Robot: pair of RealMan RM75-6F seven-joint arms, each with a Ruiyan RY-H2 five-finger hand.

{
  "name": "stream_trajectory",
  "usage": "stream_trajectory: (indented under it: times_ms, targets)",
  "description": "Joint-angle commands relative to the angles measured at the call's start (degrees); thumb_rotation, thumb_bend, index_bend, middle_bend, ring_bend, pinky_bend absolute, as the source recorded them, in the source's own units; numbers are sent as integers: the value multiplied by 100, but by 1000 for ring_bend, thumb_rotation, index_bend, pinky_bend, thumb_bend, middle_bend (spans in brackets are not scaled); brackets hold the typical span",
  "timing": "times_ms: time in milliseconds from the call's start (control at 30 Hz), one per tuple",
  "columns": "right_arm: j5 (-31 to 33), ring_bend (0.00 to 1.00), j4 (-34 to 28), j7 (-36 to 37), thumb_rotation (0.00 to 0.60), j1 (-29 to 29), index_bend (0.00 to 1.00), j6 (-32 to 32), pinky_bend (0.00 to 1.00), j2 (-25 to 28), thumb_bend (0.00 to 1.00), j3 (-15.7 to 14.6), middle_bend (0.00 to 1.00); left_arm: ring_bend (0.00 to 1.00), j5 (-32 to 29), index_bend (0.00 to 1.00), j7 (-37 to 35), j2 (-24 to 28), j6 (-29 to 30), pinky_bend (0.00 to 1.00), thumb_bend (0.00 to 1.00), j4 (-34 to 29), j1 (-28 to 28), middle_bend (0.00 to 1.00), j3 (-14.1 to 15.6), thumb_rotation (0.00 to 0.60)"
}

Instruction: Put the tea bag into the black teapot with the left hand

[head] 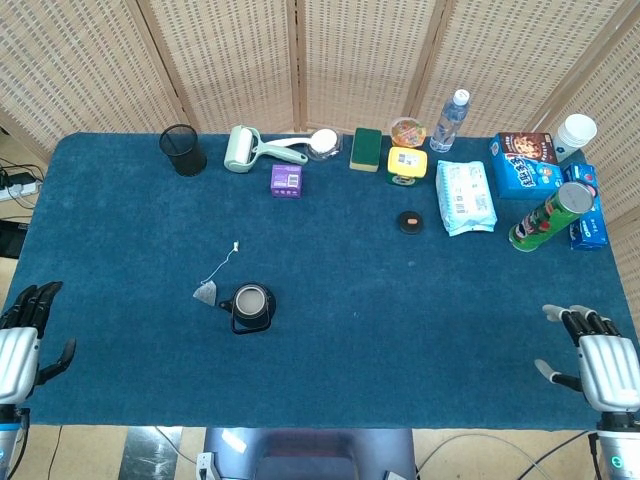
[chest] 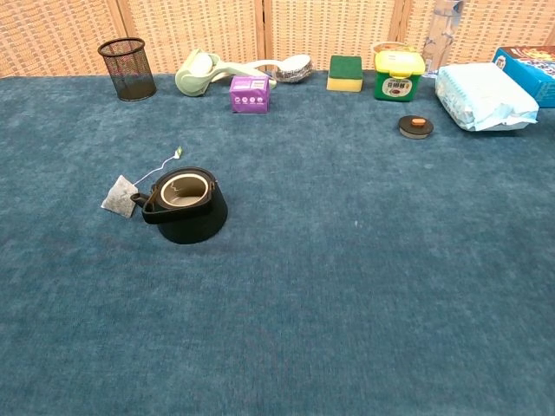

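teabag point(head: 205, 293) flat beside teapot point(head: 250, 306) | string point(head: 222, 265) runs up-right

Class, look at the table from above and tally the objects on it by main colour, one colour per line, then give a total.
Black: 3 (mesh cup, teapot, small lid)
Green: 3 (roller, sponge, crisp tube)
Blue: 3 (wipes pack, two boxes)
Purple: 1 (box)
Yellow: 1 (jar)
Other: 5
Total: 16

Print shows on the boxes and packets, but none is legible.
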Motion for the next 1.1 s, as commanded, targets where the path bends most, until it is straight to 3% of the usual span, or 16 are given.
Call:
stream_trajectory:
  times_ms: [33, 333, 467, 567, 633, 733, 833, 900, 1100]
  targets:
    - [-9, 269, -16, -13, 600, -5, 262, 9, 305, 11, 96, -3, 357, 35, 20, 24, 2, 23, 0, 154, 452, 20, 1, 86, 5, 600]
    - [-14, 269, 2, 54, 600, -43, 262, 28, 304, 33, 95, -29, 358, 0, 54, 24, 242, 508, -473, 97, 452, 13, -318, 86, -56, 600]
    - [-2, 269, 42, 127, 600, -56, 262, 34, 305, 28, 96, -30, 358, 5, -2, 24, 549, 792, -844, 152, 428, -36, -598, 85, -147, 600]
    - [5, 269, 76, 176, 600, -76, 262, 53, 304, 34, 96, -32, 358, 128, -115, 27, 844, 908, -1171, 337, 389, -12, -894, 154, -294, 600]
    - [25, 269, 113, 230, 600, -97, 262, 63, 305, 33, 96, -38, 358, 280, -215, 72, 1032, 917, -1393, 467, 370, 41, -1107, 299, -403, 600]
    - [78, 269, 172, 326, 600, -128, 262, 47, 307, 26, 96, -51, 358, 456, -339, 162, 1242, 887, -1649, 580, 368, 106, -1348, 491, -506, 600]
    - [183, 269, 243, 403, 600, -180, 262, 19, 314, 21, 95, -69, 358, 638, -423, 254, 1467, 828, -2006, 662, 370, 218, -1694, 696, -634, 600]
    - [209, 269, 285, 462, 600, -208, 263, 37, 315, 18, 96, -66, 358, 715, -633, 284, 1588, 778, -2407, 693, 374, 290, -1987, 772, -719, 600]
    - [275, 269, 371, 555, 600, -262, 262, 20, 319, 2, 96, -80, 358, 832, -996, 369, 1721, 526, -3209, 761, 413, 538, -2649, 906, -845, 600]
